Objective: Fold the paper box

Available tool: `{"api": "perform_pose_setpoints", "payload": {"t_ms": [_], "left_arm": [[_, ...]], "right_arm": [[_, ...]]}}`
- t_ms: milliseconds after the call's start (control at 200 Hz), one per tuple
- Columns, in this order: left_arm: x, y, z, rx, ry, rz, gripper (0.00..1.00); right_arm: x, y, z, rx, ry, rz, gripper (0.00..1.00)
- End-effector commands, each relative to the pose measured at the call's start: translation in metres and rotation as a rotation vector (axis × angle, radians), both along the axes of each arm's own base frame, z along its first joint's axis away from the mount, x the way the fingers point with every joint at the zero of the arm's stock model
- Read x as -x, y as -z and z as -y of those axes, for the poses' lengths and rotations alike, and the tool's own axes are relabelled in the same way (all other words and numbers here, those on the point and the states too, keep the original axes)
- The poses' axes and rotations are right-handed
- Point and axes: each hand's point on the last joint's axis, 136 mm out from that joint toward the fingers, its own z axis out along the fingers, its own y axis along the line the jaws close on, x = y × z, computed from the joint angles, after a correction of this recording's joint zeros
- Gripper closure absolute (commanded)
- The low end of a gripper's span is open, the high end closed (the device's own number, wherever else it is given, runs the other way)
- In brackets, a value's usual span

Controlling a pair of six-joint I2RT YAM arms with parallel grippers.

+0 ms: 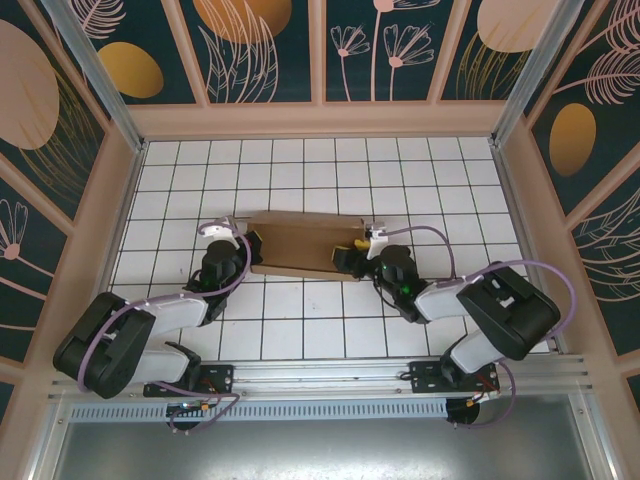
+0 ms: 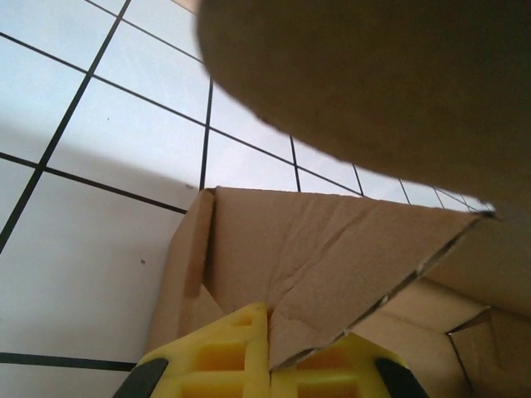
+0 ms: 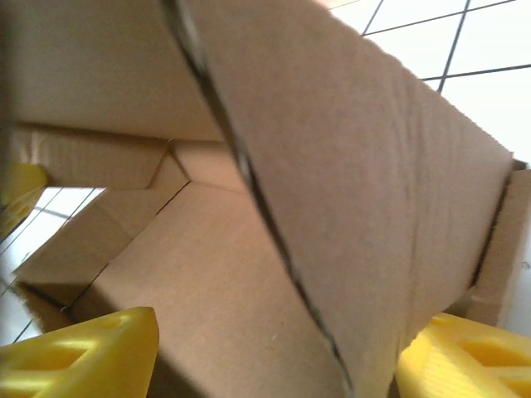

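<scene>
Paper box [image 1: 300, 245] is near the middle of the tiled table [image 1: 300, 170], long side parallel to the near edge, with one arm at each end.

Handling, my read: light, thin corrugated board. It is stiff across a panel, hinges easily at the scores, and dents if pinched hard. It will likely skate on the smooth tiles, so one end needs pinning while the other is worked. Best to grip panel edges close to a crease, not mid-flap. Free flaps look springy and may pop back.

Left gripper [image 1: 252, 243] is at the box's left end. From the wrist, its yellow fingers [image 2: 220, 356] are clamped together on the edge of an upright panel.

Right gripper [image 1: 352, 250] is toward the right end. Its fingers [image 3: 83, 352] are spread wide either side of a raised wall [image 3: 357, 191], with gaps both sides, so it grips nothing.

Looks: plain brown, unprinted, part-erected. Walls are up, the inner floor [image 3: 207, 274] is visible, tabs are tucked at the corners, and edges are raw-cut. One panel [image 2: 332, 249] has wrinkles off the score lines.
</scene>
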Motion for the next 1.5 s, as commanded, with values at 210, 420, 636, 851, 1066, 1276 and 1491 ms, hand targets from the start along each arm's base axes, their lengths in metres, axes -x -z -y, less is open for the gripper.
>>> {"api": "perform_pose_setpoints", "payload": {"t_ms": [210, 420, 636, 851, 1066, 1276, 1491], "left_arm": [[0.025, 0.054, 0.009, -0.089, 0.094, -0.18, 1.0], [0.023, 0.051, 0.01, -0.087, 0.093, -0.168, 1.0], [0.02, 0.047, 0.009, -0.092, 0.086, -0.16, 1.0], [0.015, 0.043, 0.012, -0.092, 0.088, -0.154, 1.0], [0.012, 0.041, 0.013, -0.091, 0.087, -0.152, 1.0], [0.011, 0.043, 0.017, -0.089, 0.1, -0.153, 1.0], [0.01, 0.036, 0.023, -0.082, 0.133, -0.123, 1.0]], "right_arm": [[0.032, -0.022, 0.009, -0.01, -0.086, 0.096, 0.23], [0.039, -0.021, 0.014, -0.008, -0.105, 0.095, 0.22], [0.039, -0.036, 0.023, -0.103, -0.066, 0.083, 0.21], [0.058, -0.044, 0.031, -0.168, -0.093, 0.101, 0.21], [0.069, -0.061, 0.047, -0.203, -0.059, 0.134, 0.25], [0.069, -0.146, 0.074, -0.277, 0.058, 0.291, 0.55], [0.022, -0.17, 0.044, -0.031, 0.08, 0.195, 0.99]]}}
